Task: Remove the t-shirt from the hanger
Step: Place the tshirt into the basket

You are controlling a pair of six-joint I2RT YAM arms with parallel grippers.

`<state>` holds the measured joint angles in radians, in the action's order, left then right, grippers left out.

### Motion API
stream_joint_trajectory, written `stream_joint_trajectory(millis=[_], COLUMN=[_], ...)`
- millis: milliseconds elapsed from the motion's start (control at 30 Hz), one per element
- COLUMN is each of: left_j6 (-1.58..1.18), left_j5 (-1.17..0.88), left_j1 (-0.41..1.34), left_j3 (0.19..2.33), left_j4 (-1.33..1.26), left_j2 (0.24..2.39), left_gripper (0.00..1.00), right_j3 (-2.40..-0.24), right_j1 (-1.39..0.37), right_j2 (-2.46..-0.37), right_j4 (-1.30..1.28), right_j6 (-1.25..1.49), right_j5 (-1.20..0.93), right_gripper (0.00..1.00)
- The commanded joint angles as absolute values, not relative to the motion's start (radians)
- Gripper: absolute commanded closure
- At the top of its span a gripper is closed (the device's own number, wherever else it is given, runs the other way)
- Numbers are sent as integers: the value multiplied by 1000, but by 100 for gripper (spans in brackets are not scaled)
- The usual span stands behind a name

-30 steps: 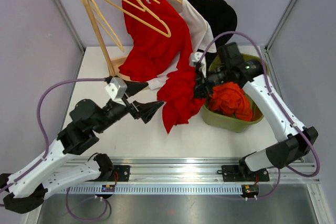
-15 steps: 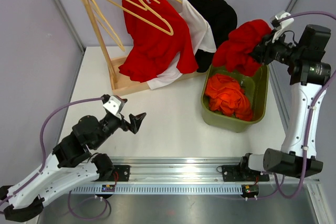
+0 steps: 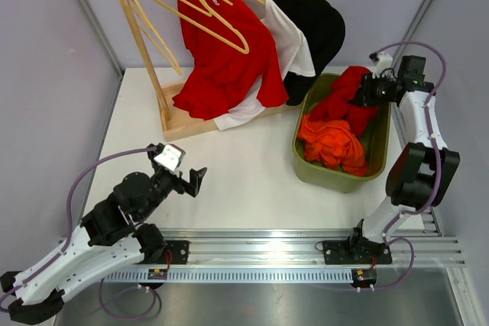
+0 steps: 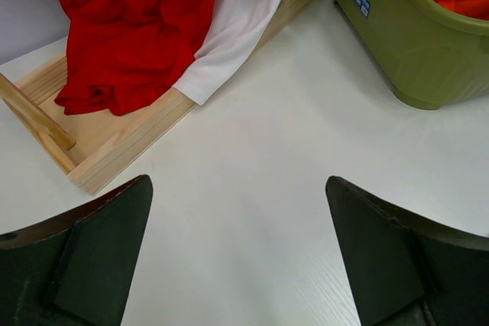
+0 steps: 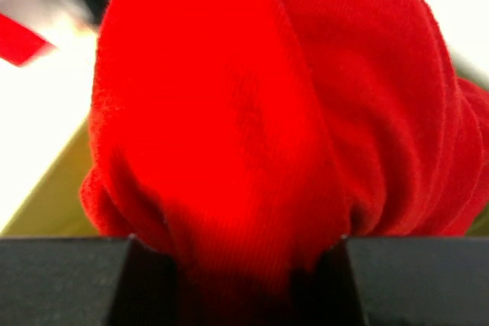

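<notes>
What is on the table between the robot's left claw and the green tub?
Nothing. In the left wrist view, only bare white table stretches from the left gripper to the green tub. The top view shows the same.

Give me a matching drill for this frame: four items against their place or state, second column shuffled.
Column 1
1. left gripper
2. right gripper
3. orange garment
4. black shirt

Column 2
A. hanging on the wooden rack
B. open, over bare table
C. lying in the green bin
D. shut on the red t-shirt

Pairs: 1-B, 2-D, 3-C, 4-A
</notes>
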<state>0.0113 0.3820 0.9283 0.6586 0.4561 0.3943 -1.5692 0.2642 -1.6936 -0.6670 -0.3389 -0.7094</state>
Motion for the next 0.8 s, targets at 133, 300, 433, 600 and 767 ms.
stream_joint_trajectory(millis=[133,300,433,600,767], left_j6=[31,31,31,29,29], left_j5=[422,428,430,431,430], left_j1=[927,925,925,927,925], left_j3=[646,647,649,649,650], left_j4=[445,454,459,462,460], left_j2=[385,402,416,422,425], left_gripper=[1,1,1,1,1], right_j3=[-1470,-1401,-1378,-1391,-1492], right_j1=[265,264,265,265,265], right_j2=[-1804,-1818,-1804,-1735,-1625], right_j4=[-657,-655,-650,-653,-701], right_j6=[-452,-512,-529,-531,-511], right_j5=[-571,-511,-488,-439,-465], right_gripper=[87,69,56,40,17])
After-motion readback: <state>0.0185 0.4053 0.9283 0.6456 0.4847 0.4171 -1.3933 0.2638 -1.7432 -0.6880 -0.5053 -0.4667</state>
